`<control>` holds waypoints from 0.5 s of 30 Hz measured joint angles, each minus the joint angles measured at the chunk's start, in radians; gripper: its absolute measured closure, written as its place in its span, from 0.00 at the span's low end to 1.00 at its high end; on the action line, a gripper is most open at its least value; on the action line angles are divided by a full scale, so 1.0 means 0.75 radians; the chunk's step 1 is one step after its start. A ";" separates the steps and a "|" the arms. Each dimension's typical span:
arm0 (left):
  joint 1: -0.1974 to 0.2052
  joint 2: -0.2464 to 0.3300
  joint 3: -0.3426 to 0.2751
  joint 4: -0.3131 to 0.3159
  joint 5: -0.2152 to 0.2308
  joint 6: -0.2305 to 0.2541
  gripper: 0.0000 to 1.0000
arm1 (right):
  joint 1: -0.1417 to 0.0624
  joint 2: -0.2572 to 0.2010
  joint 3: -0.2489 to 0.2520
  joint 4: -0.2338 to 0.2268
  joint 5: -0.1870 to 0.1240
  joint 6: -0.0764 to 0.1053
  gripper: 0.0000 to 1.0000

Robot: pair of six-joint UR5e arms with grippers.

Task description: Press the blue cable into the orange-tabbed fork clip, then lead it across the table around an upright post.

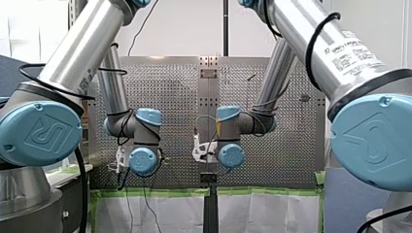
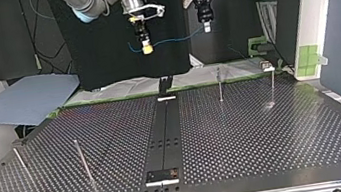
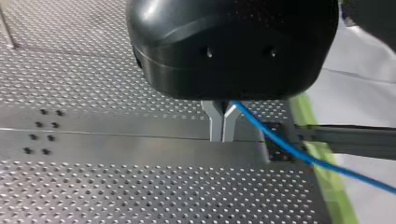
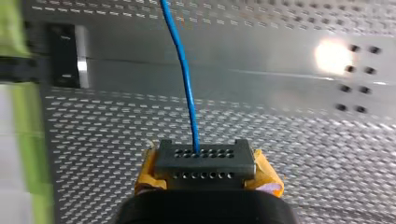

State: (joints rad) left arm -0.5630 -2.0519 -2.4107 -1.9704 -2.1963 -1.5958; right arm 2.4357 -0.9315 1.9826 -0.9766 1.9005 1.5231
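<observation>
**Cable slung between both grippers, above the table**

Both arms are holding the cable [image 2: 178, 38] high in the upper middle of the top view, well clear of the table [image 2: 264, 133]. I'd guess that's to keep it free of snags before it goes down to the clip.

- **Left gripper** [image 3: 222, 125]: metal fingers are pinching the cable.
- **Right gripper** [image 4: 205, 161]: yellow pads are clamping it.
- **Cable:** thin, bright blue, sagging slightly between the grips, with a short tail curling past the right gripper.
- **Clip:** I'm not making it out in any view.
- **Posts** [image 2: 218, 83]: standing below the cable, well apart from it.
</observation>
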 joint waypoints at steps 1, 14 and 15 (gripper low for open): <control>0.000 -0.001 0.000 -0.004 0.000 0.000 1.00 | 0.005 0.012 -0.001 0.004 0.007 0.002 1.00; 0.000 -0.003 0.000 -0.011 -0.001 0.001 1.00 | 0.018 0.122 -0.002 0.013 0.023 0.005 1.00; -0.002 -0.002 -0.002 -0.011 -0.001 0.000 1.00 | 0.018 0.123 -0.002 0.013 0.023 0.005 1.00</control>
State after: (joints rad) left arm -0.5642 -2.0537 -2.4120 -1.9783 -2.1967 -1.5960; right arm 2.4490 -0.8392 1.9812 -0.9666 1.9176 1.5266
